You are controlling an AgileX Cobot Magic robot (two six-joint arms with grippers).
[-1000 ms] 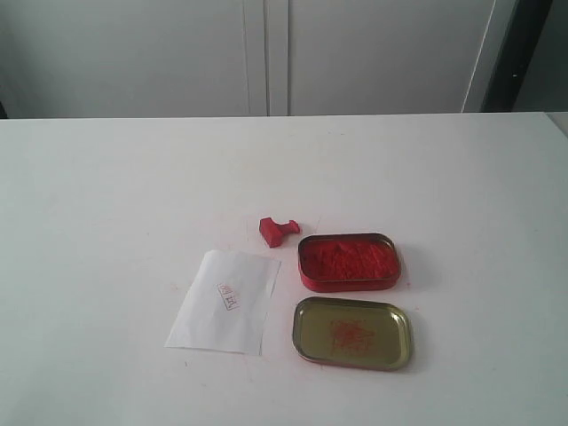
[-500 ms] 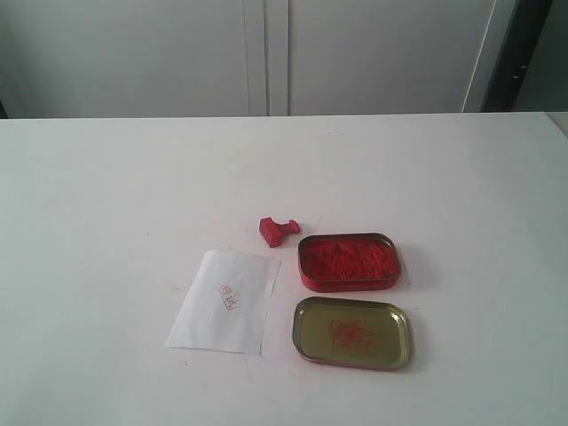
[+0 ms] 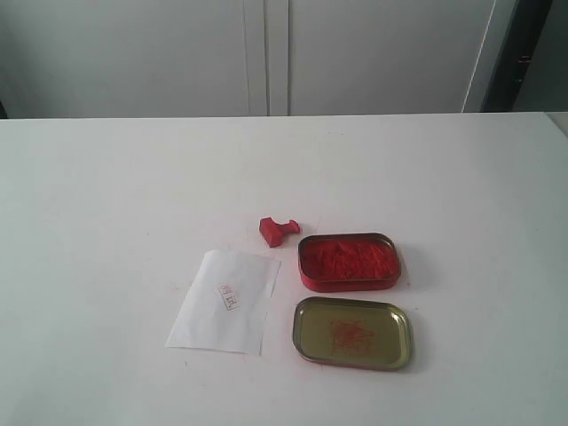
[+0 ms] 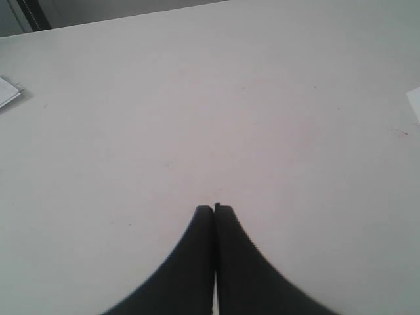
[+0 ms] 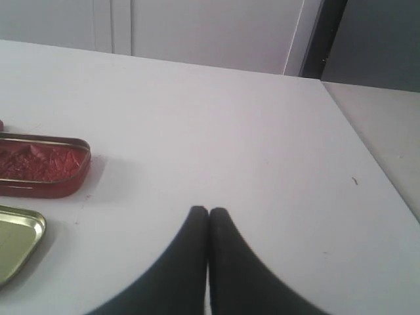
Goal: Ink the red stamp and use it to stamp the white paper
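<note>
The red stamp (image 3: pixel 277 229) lies on its side on the white table, just left of the open ink tin (image 3: pixel 349 261). The white paper (image 3: pixel 225 300) rests in front of it and bears a small red imprint (image 3: pixel 229 296). Neither arm shows in the exterior view. My left gripper (image 4: pixel 214 207) is shut with nothing in it, over bare table, with a corner of the white paper (image 4: pixel 415 103) at the frame's edge. My right gripper (image 5: pixel 209 210) is also shut and empty, off to the side of the ink tin (image 5: pixel 43 164).
The tin's gold lid (image 3: pixel 353 332) lies open side up in front of the ink tin, with red smears inside; the right wrist view shows its edge (image 5: pixel 16 239). The table's edge (image 5: pixel 367 157) runs along the side of my right gripper. White cabinet doors stand behind the table.
</note>
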